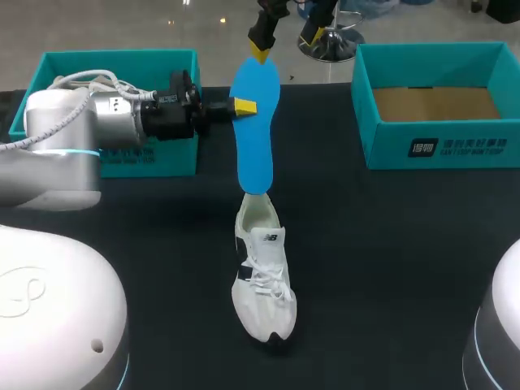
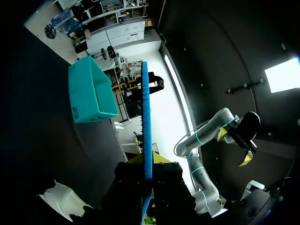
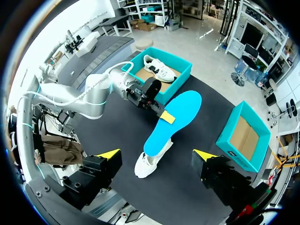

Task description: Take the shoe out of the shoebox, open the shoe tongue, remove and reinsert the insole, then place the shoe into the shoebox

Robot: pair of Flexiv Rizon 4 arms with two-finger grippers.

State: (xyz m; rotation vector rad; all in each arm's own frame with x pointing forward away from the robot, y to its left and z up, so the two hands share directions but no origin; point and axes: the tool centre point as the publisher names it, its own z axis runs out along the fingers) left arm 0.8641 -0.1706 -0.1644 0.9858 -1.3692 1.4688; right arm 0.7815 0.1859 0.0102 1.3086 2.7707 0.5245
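A blue insole (image 1: 255, 122) stands on end, and my left gripper (image 1: 242, 106) is shut on its side edge. The insole's lower tip meets the opening of the white shoe (image 1: 262, 280), which lies on the black table. In the left wrist view the insole (image 2: 146, 131) shows edge-on between the fingers, with the shoe (image 2: 61, 201) down beside them. My right gripper (image 1: 286, 42) hangs open high above the insole's top end, holding nothing. From the right wrist view I look down past my open right gripper (image 3: 157, 154) onto the insole (image 3: 173, 122) and the shoe (image 3: 149, 164).
A teal shoebox (image 1: 49, 89) at the back left sits behind my left arm and holds a second white shoe (image 3: 159, 69). Another teal shoebox (image 1: 439, 142) at the back right shows a bare cardboard floor.
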